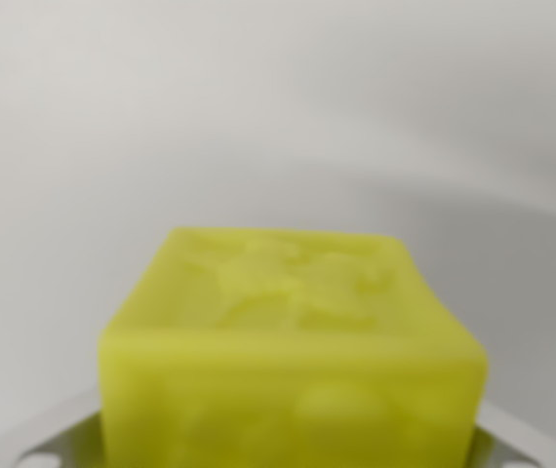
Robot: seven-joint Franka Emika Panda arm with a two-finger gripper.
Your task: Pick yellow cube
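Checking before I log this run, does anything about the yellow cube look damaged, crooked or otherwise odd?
Nothing stands out. The yellow cube fills the lower wrist view, sits level, and its edges look whole. Its faces show raised, uneven moulded patterns, blurred at this range, not damage.

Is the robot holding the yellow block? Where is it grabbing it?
It looks so. The yellow cube fills the wrist view close up, and the fingers show at the bottom corners, against its left and right sides.

One yellow cube (293,361)
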